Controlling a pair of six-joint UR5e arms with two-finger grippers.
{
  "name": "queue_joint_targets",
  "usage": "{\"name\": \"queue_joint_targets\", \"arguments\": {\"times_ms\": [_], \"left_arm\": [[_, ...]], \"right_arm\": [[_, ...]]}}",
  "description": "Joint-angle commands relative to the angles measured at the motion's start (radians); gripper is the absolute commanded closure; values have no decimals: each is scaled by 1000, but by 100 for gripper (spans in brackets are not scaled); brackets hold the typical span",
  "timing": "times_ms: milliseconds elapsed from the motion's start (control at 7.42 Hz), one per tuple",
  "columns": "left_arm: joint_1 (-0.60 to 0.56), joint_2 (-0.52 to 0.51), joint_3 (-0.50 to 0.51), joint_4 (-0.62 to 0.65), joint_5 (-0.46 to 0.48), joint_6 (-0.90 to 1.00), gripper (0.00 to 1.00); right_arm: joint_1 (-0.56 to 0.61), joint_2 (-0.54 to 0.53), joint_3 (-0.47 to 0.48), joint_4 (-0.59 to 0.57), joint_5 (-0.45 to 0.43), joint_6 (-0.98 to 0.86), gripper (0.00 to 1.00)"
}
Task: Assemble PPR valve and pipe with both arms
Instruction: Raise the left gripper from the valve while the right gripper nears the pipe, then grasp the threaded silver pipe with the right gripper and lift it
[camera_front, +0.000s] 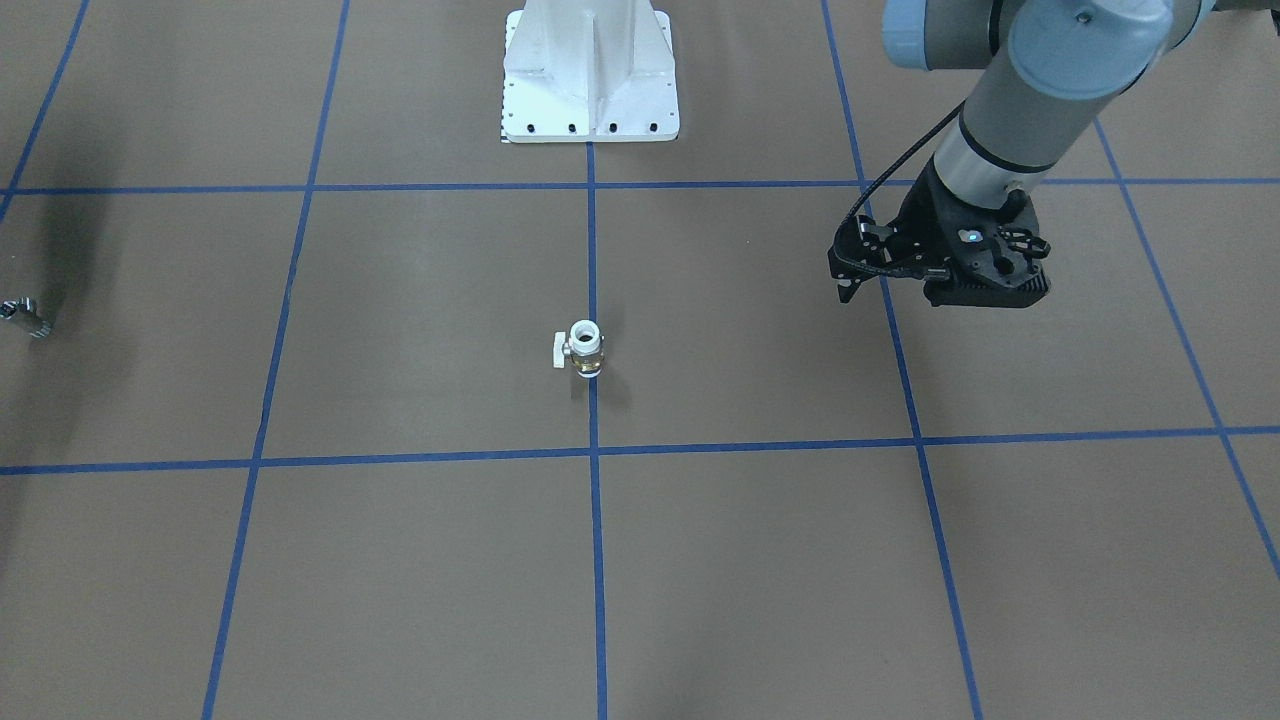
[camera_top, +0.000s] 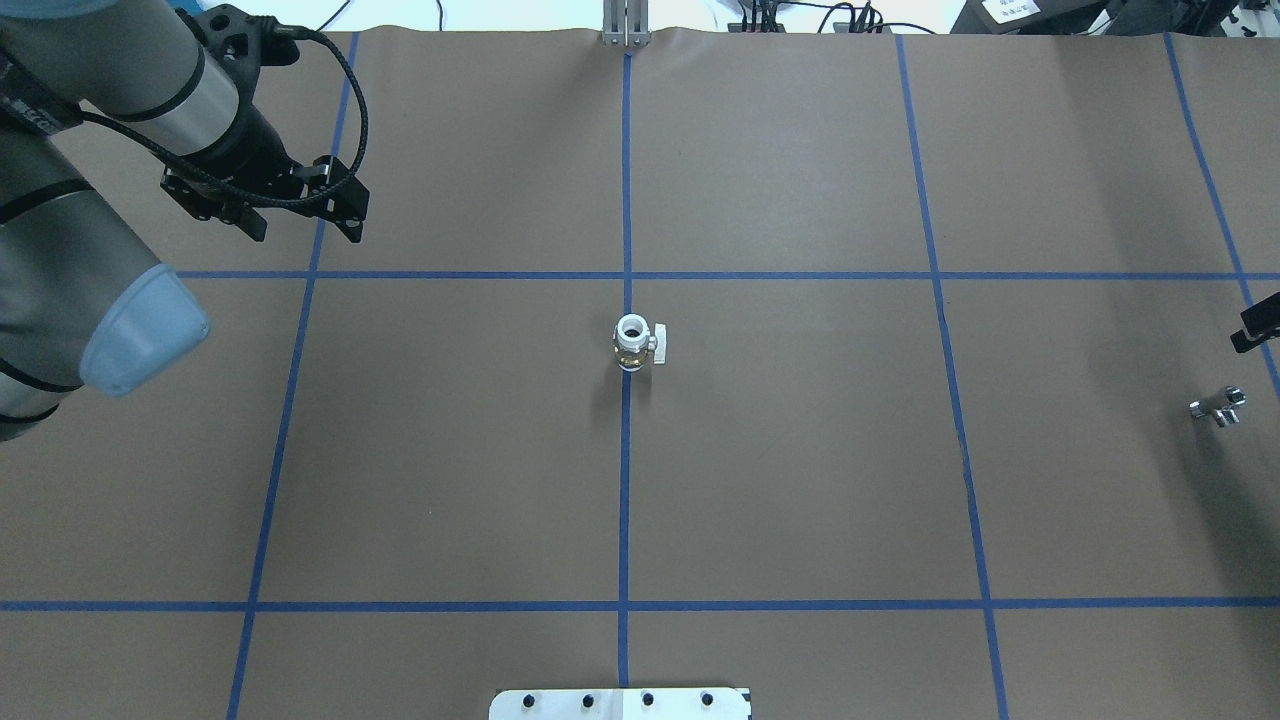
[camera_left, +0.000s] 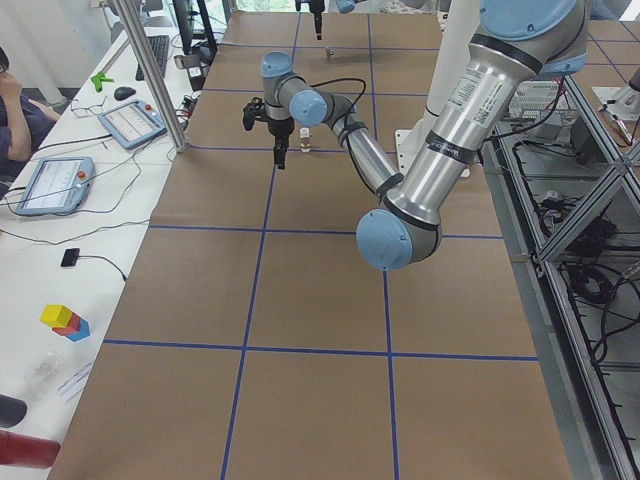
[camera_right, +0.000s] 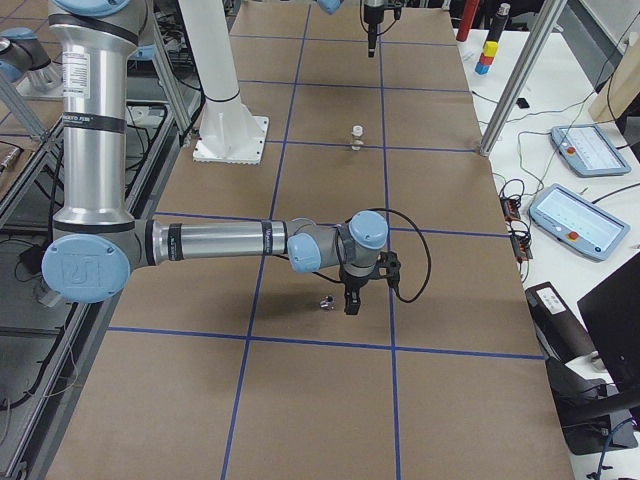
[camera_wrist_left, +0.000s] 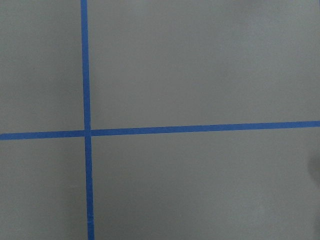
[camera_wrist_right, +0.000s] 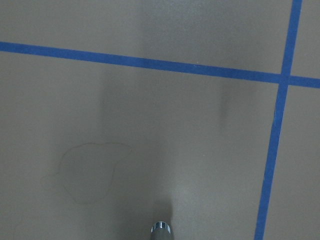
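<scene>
The PPR valve stands upright on the centre blue line, white ring end up, its handle tab pointing to my right; it also shows in the overhead view. The silver pipe lies at my far right, seen too at the front view's left edge and in the right wrist view. My left gripper hangs over bare table far to the left of the valve, also in the overhead view. My right gripper hovers just beside the pipe. The left gripper is open; I cannot tell whether the right one is.
The white bolted pedestal stands at the table's near edge behind the valve. Blue tape lines grid the brown table. Tablets, cables and coloured blocks lie on the operators' side bench.
</scene>
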Motion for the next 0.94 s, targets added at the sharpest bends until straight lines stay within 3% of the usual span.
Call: {"name": "queue_joint_targets", "arguments": {"times_ms": [0,808], "left_arm": [[5,0,3,0,0,0,0],[9,0,10,-2,0,-2,0]], "right_arm": [[-25,-4,-3,1,5,25,1],[-117,-5,-35,3,-10,11,1]]}}
